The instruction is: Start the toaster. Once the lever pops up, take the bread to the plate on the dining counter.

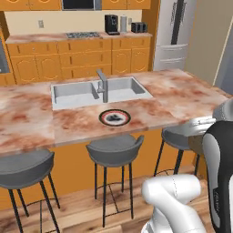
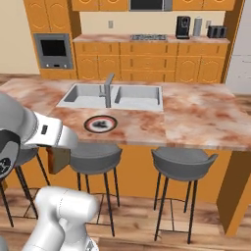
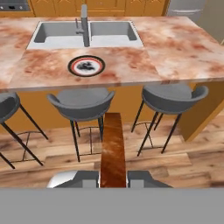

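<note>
Brown-crusted bread (image 3: 113, 148), 1 slice, edge-on between closed jaws; 1 plate (image 3: 86, 66) on dining counter (image 3: 183, 48), 3 stools (image 3: 83, 105).

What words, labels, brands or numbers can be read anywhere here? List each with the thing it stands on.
None can be read.
plate: dark blotches at its pale centre, a pattern, no letters.
robot arm: a small dark mark on its black casing, too small to read.
coffee machine and toaster: too far and blurred for any label.
</note>
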Robot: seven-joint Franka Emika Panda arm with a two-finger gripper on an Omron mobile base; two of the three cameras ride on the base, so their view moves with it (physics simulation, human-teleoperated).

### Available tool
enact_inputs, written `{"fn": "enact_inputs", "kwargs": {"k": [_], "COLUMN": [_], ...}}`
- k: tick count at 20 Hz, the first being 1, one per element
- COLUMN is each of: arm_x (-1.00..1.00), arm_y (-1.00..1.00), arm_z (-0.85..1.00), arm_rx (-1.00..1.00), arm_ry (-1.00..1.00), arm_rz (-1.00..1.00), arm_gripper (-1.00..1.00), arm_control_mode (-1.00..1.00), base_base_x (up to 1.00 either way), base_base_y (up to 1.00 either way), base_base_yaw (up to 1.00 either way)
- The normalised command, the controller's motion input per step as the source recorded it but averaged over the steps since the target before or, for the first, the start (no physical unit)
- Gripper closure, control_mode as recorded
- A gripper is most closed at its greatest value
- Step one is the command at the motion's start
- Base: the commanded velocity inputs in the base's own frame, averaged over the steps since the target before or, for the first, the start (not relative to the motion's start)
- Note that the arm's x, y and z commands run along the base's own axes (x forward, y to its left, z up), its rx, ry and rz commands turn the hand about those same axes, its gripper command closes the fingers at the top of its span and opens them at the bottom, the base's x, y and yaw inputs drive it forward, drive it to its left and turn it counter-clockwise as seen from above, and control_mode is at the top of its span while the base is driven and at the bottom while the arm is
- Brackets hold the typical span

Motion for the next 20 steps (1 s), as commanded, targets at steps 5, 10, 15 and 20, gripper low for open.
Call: {"fn": "enact_inputs", "kwargs": {"k": [5, 10, 15, 20], "arm_x": [0.0, 0.0, 0.0, 0.0], "arm_y": [0.0, 0.0, 0.0, 0.0], "arm_z": [0.0, 0.0, 0.0, 0.0], "arm_rx": [0.0, 0.0, 0.0, 0.0], "arm_ry": [0.0, 0.0, 0.0, 0.0], "arm_rz": [0.0, 0.0, 0.0, 0.0], "arm_gripper": [1.0, 1.0, 1.0, 1.0], "arm_control_mode": [1.0, 1.0, 1.0, 1.0], "base_base_x": [0.14, 0.33, 0.54, 0.59], "base_base_y": [0.56, 0.1, 0.0, 0.0], "base_base_yaw": [-0.03, 0.02, 0.02, 0.02]}}
